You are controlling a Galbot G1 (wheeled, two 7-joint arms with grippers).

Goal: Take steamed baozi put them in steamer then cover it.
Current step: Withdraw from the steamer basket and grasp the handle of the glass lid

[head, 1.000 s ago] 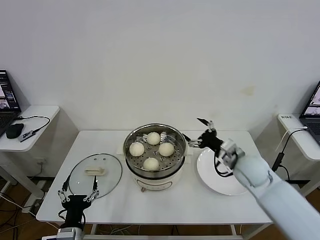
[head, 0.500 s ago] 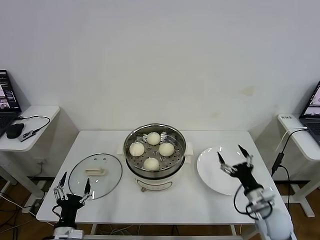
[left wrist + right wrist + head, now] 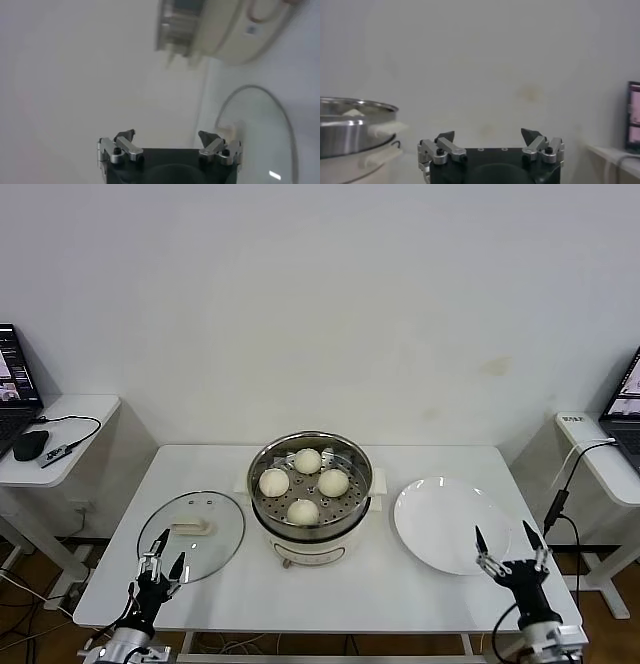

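Four steamed baozi [image 3: 308, 480] are sitting on the perforated tray inside the steamer [image 3: 312, 536] at the table's [image 3: 360, 594] centre. The cover [image 3: 192, 534] is lying flat to its left. The left gripper [image 3: 162, 562] is hovering at the near edge beside the cover, fingers spread wide, holding nothing. The right gripper [image 3: 511, 543] is hanging spread and empty by the white plate [image 3: 440, 519]

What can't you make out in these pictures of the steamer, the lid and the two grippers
- steamer: its far inner wall and the tray under the four baozi are hidden in the head view; the right wrist view cuts it at the edge.
- cover: blurred and only partly framed in the left wrist view.
- left gripper, right gripper: both arms are cut off by the head view's bottom edge.
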